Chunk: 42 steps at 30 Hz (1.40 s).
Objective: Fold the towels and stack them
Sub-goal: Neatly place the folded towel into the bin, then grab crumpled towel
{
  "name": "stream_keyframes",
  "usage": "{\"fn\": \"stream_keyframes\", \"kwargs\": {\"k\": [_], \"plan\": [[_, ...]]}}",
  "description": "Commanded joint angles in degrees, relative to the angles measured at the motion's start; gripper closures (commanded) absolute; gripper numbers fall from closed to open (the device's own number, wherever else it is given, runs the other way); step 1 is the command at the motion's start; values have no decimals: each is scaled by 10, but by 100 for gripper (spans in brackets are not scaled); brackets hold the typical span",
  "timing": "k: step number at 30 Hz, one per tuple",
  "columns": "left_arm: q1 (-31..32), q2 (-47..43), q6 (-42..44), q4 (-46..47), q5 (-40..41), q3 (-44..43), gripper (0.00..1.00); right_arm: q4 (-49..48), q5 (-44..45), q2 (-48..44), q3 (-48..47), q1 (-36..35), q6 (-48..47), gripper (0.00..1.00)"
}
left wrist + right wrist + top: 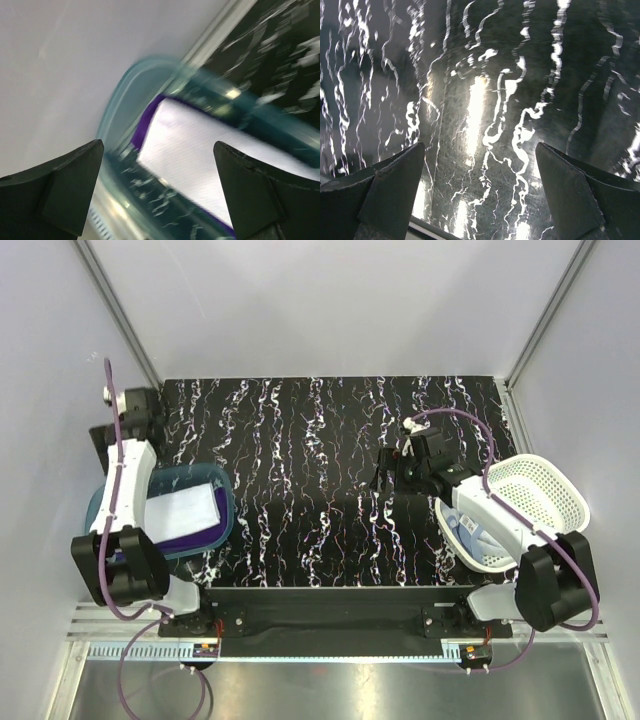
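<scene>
The black, white-veined tabletop (320, 430) carries a white perforated basket (550, 485) at its right edge and a teal tub (228, 502) at its left. In the tub a white towel (183, 511) lies flat on a purple towel (205, 537), whose edge shows around it. A light blue towel (470, 530) sits in the basket, partly hidden by the right arm. The left hand (159, 145) hangs by the tub's rim, fingers wide, holding nothing. The right hand (480, 145) hovers over bare tabletop, equally wide and empty.
</scene>
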<state>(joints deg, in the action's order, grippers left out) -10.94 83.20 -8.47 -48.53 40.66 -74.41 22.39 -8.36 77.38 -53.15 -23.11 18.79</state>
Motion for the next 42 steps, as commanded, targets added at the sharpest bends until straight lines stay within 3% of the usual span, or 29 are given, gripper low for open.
{"fn": "stream_keyframes", "kwargs": {"k": [1,6,11,15,18,20,22,30,34,40,41,42], "plan": [[52,-24,-41,-32,-106,-70,1,16,69,-33,-39,-1,56,0],[237,-44,-31,-5,-113,-94,1,122,164,-22,-105,53,78,0],[436,-51,-29,25,-118,-104,1,200,252,14,-143,193,94,0],[541,-88,-51,87,-159,-45,1,245,241,35,-147,272,107,0],[598,-123,-119,170,-211,21,1,292,237,63,-134,282,168,0],[645,-131,-136,204,-204,69,1,316,269,87,-115,282,211,0],[669,-130,-140,216,-198,90,1,332,298,92,-92,284,246,0],[673,-161,-100,238,-163,107,1,235,248,78,-26,290,292,0],[673,-182,-99,237,-211,109,1,184,241,32,2,291,276,1],[673,-182,-72,227,-234,106,1,194,284,13,14,298,279,14],[673,-182,-70,223,-235,103,1,183,284,14,22,301,279,24],[674,-183,-67,220,-240,98,1,173,274,14,31,308,274,26]]}}
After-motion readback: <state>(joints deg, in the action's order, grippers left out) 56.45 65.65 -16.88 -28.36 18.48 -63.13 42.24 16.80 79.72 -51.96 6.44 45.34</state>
